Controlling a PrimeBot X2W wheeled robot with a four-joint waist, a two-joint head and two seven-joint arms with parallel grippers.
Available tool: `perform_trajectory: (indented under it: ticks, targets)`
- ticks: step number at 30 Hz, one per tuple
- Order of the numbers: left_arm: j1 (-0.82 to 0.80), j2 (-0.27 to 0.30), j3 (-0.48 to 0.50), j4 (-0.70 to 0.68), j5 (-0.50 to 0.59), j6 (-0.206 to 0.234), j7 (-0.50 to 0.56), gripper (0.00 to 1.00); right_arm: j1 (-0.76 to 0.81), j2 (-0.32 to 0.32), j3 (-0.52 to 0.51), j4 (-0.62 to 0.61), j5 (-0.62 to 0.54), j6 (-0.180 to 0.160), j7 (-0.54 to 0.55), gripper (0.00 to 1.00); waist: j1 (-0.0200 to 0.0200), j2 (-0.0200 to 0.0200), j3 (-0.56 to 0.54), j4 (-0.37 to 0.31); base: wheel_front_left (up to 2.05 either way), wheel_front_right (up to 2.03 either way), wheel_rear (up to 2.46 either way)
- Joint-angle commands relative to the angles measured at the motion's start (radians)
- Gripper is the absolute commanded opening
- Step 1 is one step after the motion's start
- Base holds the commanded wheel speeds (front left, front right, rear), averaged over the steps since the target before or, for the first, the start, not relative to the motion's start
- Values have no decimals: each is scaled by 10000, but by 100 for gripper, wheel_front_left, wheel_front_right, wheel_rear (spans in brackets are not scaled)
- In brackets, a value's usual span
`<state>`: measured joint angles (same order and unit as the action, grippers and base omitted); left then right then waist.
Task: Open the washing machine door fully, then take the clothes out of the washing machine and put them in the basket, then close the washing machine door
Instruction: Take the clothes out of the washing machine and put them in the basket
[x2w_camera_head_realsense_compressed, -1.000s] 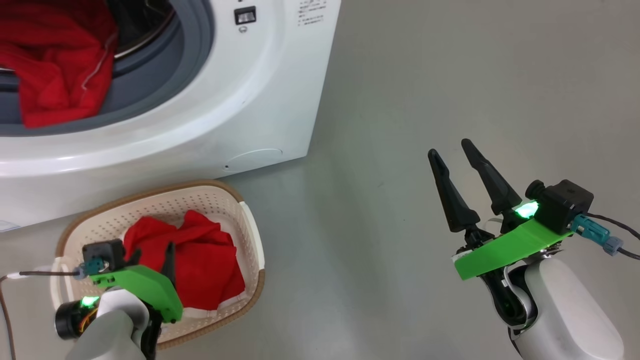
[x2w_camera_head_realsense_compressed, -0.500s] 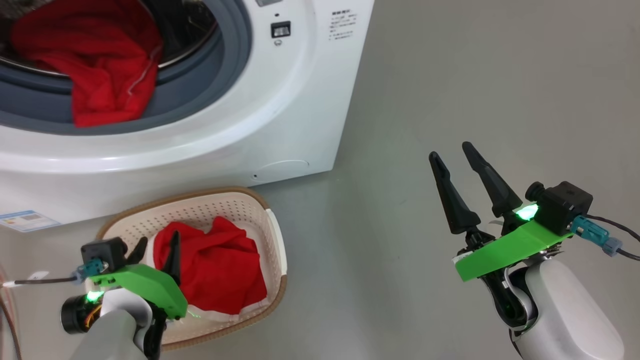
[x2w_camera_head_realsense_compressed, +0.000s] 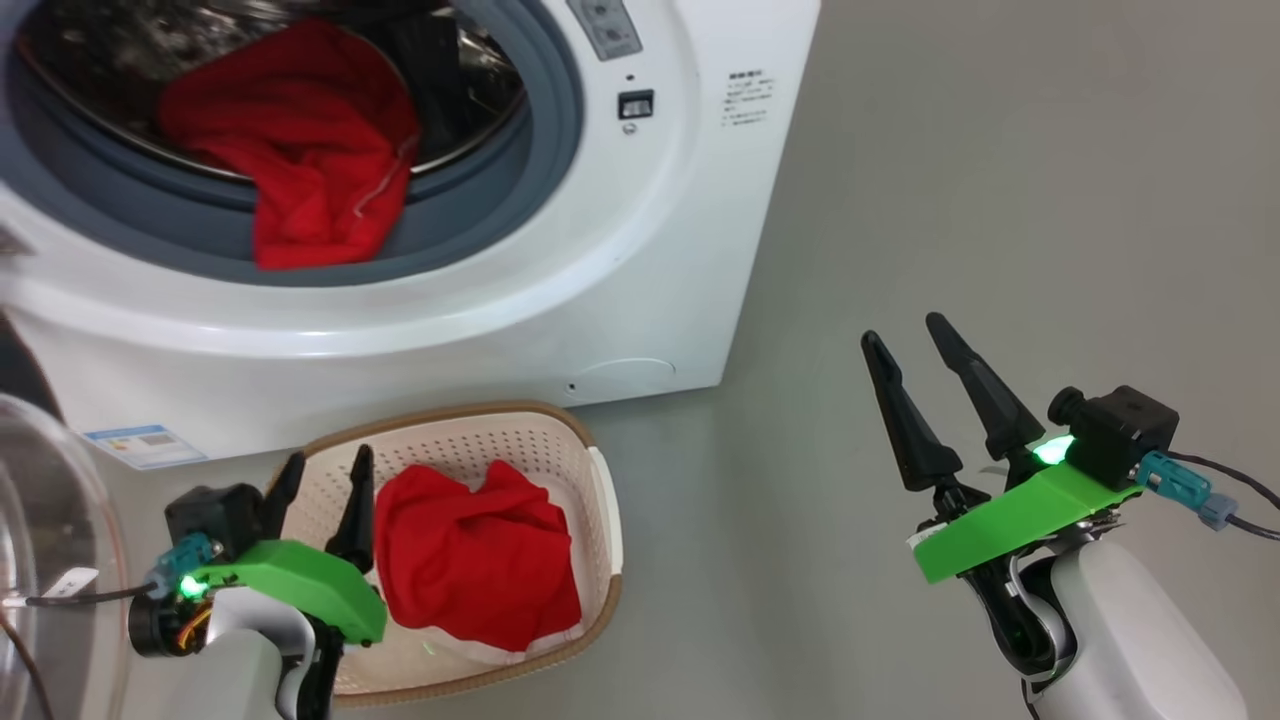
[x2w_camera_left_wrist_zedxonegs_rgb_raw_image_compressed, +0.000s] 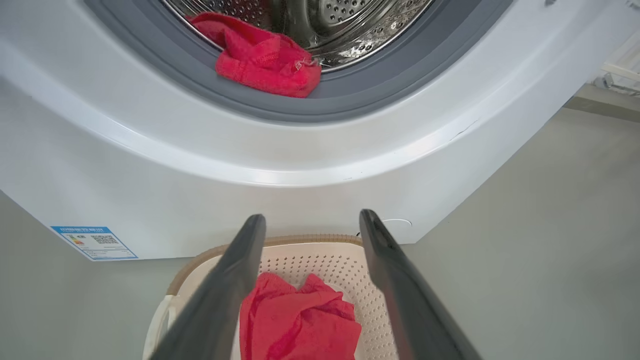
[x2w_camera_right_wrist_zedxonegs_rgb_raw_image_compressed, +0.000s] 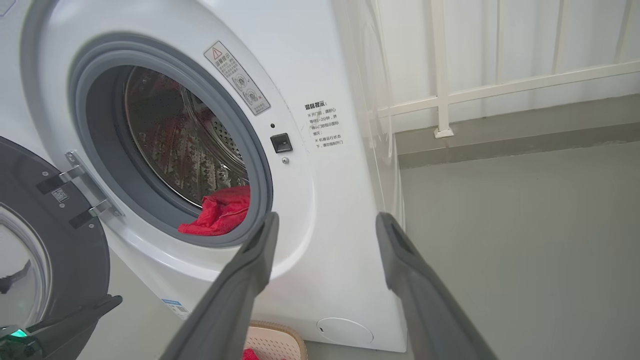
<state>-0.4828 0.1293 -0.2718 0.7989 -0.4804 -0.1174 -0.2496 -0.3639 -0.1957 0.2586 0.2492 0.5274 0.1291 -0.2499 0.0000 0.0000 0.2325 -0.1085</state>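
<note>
Head view: washing machine (x2w_camera_head_realsense_compressed: 650, 300), washing machine door (x2w_camera_head_realsense_compressed: 45, 530) standing open at left. Red garment (x2w_camera_head_realsense_compressed: 300, 170) draped over drum lip. Second red garment (x2w_camera_head_realsense_compressed: 480, 570) inside basket (x2w_camera_head_realsense_compressed: 560, 425), on floor just before machine. Left gripper (x2w_camera_head_realsense_compressed: 331, 455) spread wide, empty, above basket's left rim. Right gripper (x2w_camera_head_realsense_compressed: 902, 330) likewise, well apart.
Left wrist view: basket below, drum above.
Right wrist view: door open at left.

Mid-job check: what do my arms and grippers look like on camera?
The left gripper and right gripper each have two long, tapering black fingers on a bright green bracket with a glowing green light. Beside each sits a small black camera with a teal plug and a dark cable. The forearms are smooth and pale.
</note>
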Motion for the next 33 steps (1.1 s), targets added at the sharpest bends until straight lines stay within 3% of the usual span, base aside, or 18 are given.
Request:
perform_trajectory:
  ticks: [1, 13, 33]
  targets:
    - [88, 283, 330, -297, 114, 89, -122, 100, 113, -52, 195, -223, 48, 16, -118, 100, 0, 0, -210, 204, 0, 0, 0]
    - [1349, 55, 870, -2922, 567, 343, -122, 100, 413, -134, 181, -166, 121, 16, -118, 100, 0, 0, -796, 642, 0, 0, 0]
    - [3241, 374, 1237, -6537, 784, 1333, 142, 100, 739, -369, 178, -178, 207, 16, -118, 100, 0, 0, -1267, 833, 0, 0, 0]
